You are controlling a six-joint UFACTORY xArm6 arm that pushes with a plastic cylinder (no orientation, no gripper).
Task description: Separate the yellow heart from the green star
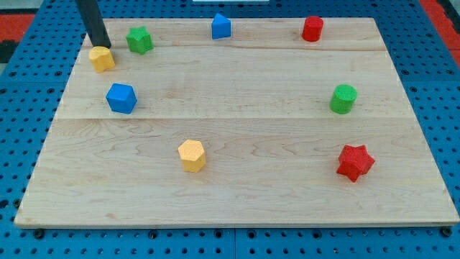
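Note:
The yellow heart (101,59) lies near the board's top left corner. The green star (139,39) sits just to its upper right, with a small gap between them. My tip (103,45) rests at the yellow heart's top edge, touching or nearly touching it, to the left of the green star. The dark rod rises from there out of the view's top.
A blue block (121,98) lies below the yellow heart. A blue triangular block (221,26) and a red cylinder (312,29) sit along the top edge. A green cylinder (343,98), a red star (355,162) and a yellow hexagon (192,155) lie further down the wooden board (237,208).

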